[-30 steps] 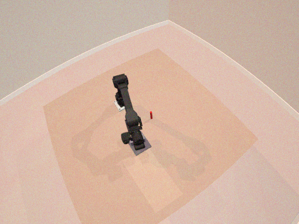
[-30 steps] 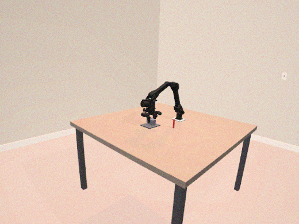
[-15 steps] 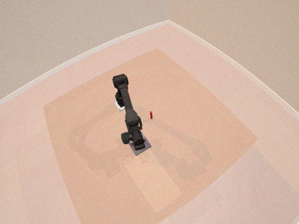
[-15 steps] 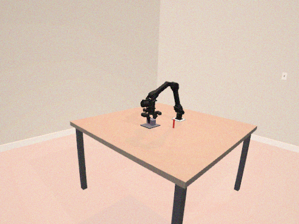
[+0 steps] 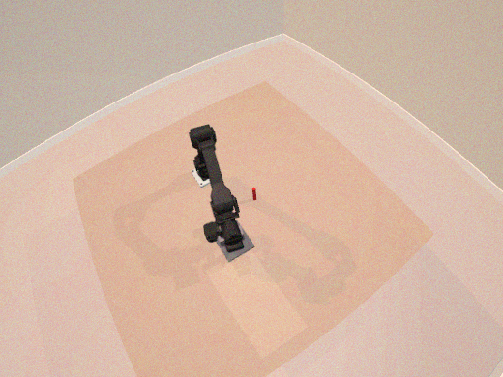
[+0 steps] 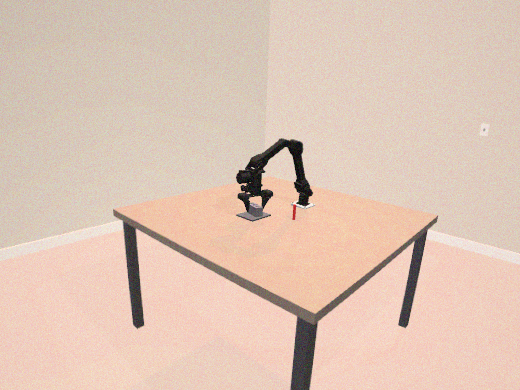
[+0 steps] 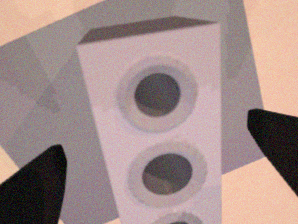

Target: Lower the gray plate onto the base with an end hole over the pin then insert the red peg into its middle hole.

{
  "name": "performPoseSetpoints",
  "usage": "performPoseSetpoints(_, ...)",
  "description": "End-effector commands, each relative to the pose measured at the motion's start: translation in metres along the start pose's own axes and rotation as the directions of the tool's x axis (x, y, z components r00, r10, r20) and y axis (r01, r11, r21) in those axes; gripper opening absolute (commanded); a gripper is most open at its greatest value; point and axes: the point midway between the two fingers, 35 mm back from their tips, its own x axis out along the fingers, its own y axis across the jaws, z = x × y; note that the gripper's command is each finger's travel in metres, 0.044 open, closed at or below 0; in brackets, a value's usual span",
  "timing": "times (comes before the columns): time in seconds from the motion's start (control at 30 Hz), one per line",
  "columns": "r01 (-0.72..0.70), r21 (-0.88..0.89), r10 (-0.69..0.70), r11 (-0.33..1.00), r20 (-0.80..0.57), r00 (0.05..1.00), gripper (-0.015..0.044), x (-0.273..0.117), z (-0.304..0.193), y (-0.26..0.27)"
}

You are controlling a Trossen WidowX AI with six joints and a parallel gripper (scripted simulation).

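The gray plate (image 6: 256, 211) (image 7: 102, 75), a thick bar, appears to rest on the flat gray base (image 5: 246, 245) (image 6: 243, 216) (image 7: 30, 75). Two of its round holes and the edge of another show in the wrist view; no pin is visible in them. My gripper (image 6: 256, 208) (image 7: 158, 135) is open, with one finger on each side of the plate and gaps between fingers and plate. The arm hides the plate in the top view. The red peg (image 5: 254, 194) (image 6: 294, 212) stands upright on the table, apart from the base.
The arm rises from a white mounting plate (image 5: 201, 181) (image 6: 312, 205) and arches over to the base. The red peg stands between the mounting plate and the base, off to one side of the arm. The square wooden table (image 5: 329, 193) (image 6: 320, 265) carries everything.
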Motion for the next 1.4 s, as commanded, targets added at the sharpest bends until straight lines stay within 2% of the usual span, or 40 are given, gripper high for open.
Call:
performPoseSetpoints(0.0,-0.012,-0.001,0.012,1.000,-0.002,1.000,0.0440,-0.029,0.000,0.006)
performPoseSetpoints(0.17,-0.008,0.001,0.008,1.000,-0.003,1.000,0.0440,-0.096,0.000,0.004)
performPoseSetpoints(0.27,-0.007,0.001,0.007,1.000,-0.004,1.000,0.0440,-0.114,0.001,0.005)
performPoseSetpoints(0.47,-0.007,-0.033,0.007,0.999,-0.004,1.000,0.0440,-0.116,-0.009,0.000)
performPoseSetpoints(0.7,-0.005,-0.390,0.002,0.921,-0.010,1.000,0.0440,-0.118,-0.101,-0.074)
performPoseSetpoints(0.9,-0.007,-0.633,-0.005,0.774,-0.017,1.000,0.0440,-0.114,-0.141,-0.149)
performPoseSetpoints(1.07,-0.007,-0.640,-0.005,0.768,-0.017,1.000,0.0440,-0.112,-0.142,-0.151)
performPoseSetpoints(1.2,-0.008,-0.640,-0.005,0.768,-0.018,1.000,0.0440,-0.084,-0.143,-0.150)
performPoseSetpoints(1.37,-0.008,-0.640,-0.005,0.768,-0.018,1.000,0.0440,-0.078,-0.144,-0.149)
